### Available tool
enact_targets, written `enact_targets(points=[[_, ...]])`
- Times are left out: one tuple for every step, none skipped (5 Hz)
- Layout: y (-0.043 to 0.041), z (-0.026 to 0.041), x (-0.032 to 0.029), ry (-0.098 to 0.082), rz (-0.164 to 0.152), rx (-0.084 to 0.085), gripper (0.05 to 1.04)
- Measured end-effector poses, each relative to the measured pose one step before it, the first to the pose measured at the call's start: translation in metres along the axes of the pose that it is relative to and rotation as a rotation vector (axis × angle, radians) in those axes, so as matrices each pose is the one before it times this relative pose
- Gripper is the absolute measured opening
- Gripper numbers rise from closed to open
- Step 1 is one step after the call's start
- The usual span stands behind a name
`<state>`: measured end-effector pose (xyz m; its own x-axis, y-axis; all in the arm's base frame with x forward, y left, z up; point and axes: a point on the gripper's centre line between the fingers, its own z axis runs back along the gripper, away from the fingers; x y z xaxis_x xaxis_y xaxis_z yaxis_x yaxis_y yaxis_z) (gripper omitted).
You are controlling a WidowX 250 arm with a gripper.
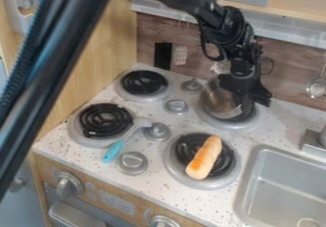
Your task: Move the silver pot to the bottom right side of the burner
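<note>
The black gripper [252,101] hangs over the back right burner, at the right side of the silver pot [219,101], and covers part of the pot's rim. The pot looks tilted, with its shiny inner wall partly showing. Its base is over or on the back right burner [235,124]; whether it touches the coil cannot be told. The front right burner [230,170] has a bread roll [204,158] lying slantwise across its black coil.
A blue-handled utensil [115,150] lies by the front left burner [105,121]. Metal knobs [157,132] stand between the burners. The sink [280,188] is at the lower right, and a wood-patterned wall [286,78] rises behind the counter.
</note>
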<state>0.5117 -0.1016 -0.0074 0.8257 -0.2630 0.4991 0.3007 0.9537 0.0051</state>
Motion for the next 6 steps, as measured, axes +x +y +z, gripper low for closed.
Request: enact_targets(points=[[0.00061,-0.01435,0.00669,0.0222,-0.0312,0.0221,0.065],[-0.0081,-0.01194,0.00387,0.0161,-0.0527,0.0186,0.065],[0.0011,-0.00629,0.00198,0.003,-0.0036,0.0092,0.065],[0.00087,-0.0018,-0.00185,0.0132,0.0197,0.0055,0.092],[0.00327,-0.00112,-0.00426,0.0203,0.0301,0.0174,0.268],[0.00222,-0.00438,-0.01274,0.0161,0.034,0.0139,0.557]])
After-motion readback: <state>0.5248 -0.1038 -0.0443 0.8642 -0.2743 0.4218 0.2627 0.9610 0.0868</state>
